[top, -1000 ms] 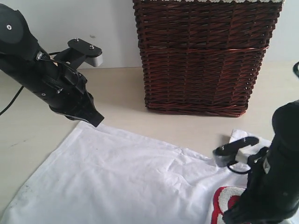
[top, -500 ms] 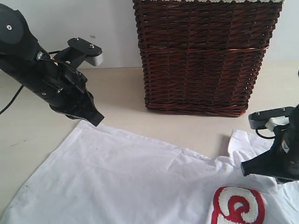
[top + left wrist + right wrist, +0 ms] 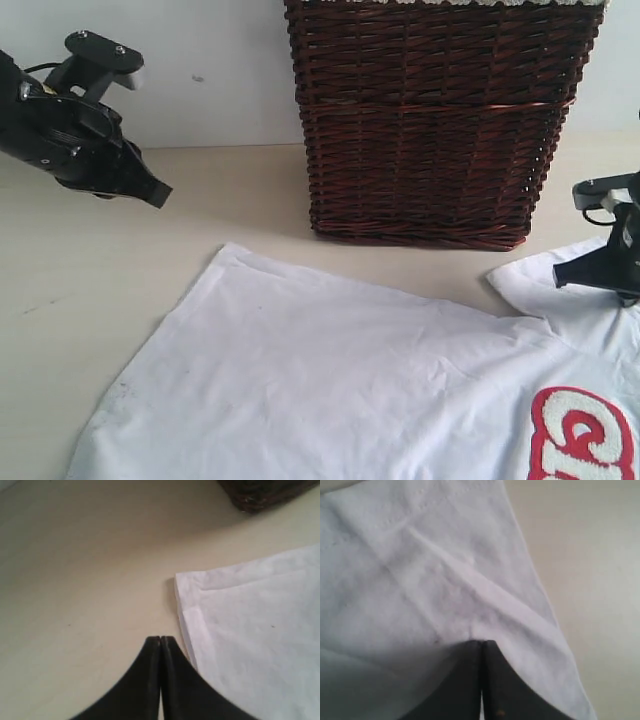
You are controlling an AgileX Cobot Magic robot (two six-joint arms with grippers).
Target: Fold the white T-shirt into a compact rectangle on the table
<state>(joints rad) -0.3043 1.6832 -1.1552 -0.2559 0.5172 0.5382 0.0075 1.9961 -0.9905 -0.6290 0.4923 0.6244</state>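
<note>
Your white T-shirt (image 3: 330, 380) lies spread on the table (image 3: 100, 270) by the basket (image 3: 440, 120); left gripper (image 3: 157, 193) hangs pinched shut, empty (off the cloth), and right gripper pinches the shirt's edge. Grab unevenly and the fold skews.

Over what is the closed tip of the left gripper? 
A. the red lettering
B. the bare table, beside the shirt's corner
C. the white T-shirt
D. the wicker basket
B: the left gripper, its jaws shut, is over the table, and the corner of the white T-shirt lies to one side of it.
</note>
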